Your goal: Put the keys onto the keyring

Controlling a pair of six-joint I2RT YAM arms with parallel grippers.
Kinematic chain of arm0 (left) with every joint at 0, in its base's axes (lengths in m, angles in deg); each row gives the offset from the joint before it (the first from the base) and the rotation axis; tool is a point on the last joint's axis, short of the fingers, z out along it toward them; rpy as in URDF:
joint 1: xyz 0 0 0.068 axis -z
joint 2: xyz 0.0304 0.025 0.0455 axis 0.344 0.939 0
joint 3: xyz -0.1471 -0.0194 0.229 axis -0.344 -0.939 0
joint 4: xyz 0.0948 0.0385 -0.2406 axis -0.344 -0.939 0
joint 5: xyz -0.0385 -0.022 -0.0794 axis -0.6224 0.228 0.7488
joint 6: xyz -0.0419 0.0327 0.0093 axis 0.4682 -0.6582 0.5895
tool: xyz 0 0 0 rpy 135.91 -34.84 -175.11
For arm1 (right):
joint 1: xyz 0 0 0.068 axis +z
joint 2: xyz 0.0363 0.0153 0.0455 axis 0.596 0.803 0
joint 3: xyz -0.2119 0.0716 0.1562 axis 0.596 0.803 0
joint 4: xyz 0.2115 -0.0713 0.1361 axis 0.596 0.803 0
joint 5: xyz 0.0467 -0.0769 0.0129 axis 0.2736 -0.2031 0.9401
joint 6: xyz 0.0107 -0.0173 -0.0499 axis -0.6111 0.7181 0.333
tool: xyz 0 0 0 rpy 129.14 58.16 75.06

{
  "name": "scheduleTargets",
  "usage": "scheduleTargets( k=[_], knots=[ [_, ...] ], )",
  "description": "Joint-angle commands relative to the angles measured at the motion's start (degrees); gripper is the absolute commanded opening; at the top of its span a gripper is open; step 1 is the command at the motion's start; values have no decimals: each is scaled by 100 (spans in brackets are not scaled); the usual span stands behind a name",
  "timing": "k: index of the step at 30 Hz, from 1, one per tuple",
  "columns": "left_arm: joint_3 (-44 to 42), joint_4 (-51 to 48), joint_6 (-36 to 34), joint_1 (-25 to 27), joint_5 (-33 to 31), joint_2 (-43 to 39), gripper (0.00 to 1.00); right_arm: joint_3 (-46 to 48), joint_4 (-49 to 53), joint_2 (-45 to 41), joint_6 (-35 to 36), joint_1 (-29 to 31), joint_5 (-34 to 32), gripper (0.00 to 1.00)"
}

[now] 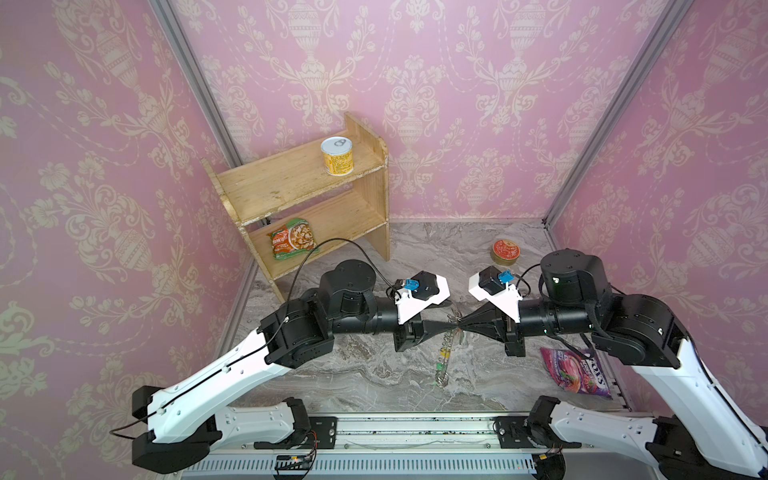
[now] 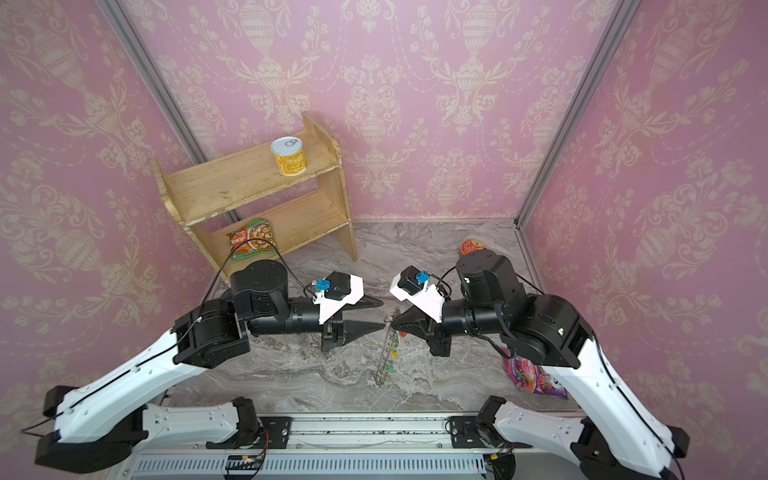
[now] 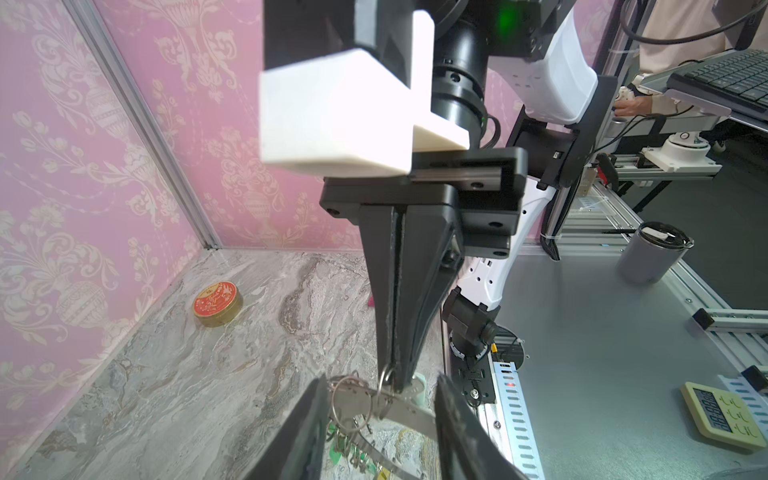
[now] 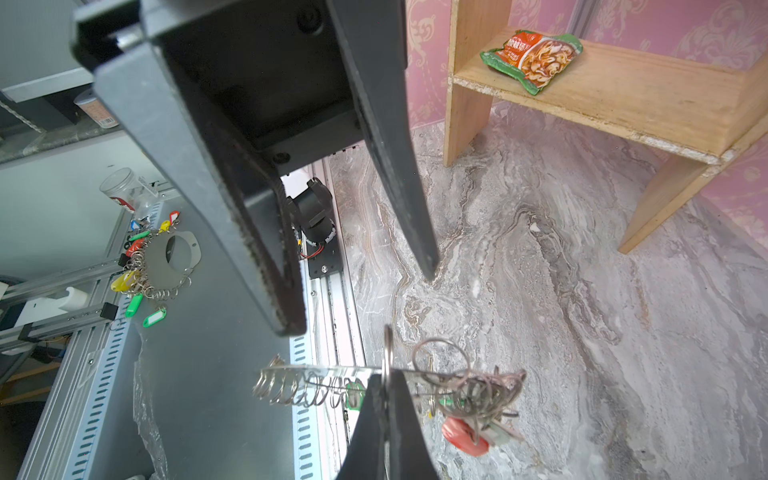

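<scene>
Keyring [image 3: 411, 411] edge-on in clamped right pincer [image 3: 394, 380]; long axis crosswise to pincer

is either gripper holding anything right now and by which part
The right gripper pinches the keyring by its rim, at a small wire loop. The left gripper stands open, holding nothing.

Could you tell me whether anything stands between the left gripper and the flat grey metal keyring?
Nothing visible does: the left gripper, jaws open, faces the flat grey keyring directly; the right gripper clamps its rim.
</scene>
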State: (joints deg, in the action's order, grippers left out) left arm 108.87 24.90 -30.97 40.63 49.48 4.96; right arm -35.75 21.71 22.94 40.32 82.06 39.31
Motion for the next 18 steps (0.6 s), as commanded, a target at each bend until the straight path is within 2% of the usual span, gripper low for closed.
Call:
scheduleTargets(
  k=[1, 6, 18],
  knots=[
    [229, -444, -3, -31, 223, 145, 44, -192, -75, -6, 98, -21, 11, 0],
    [246, -433, -1, -29, 298, 233, 42, -168, -116, -24, 57, -19, 24, 0],
    [227, -301, 85, -34, 527, 331, 23, -120, -250, -65, 18, -13, 101, 0]
  ],
)
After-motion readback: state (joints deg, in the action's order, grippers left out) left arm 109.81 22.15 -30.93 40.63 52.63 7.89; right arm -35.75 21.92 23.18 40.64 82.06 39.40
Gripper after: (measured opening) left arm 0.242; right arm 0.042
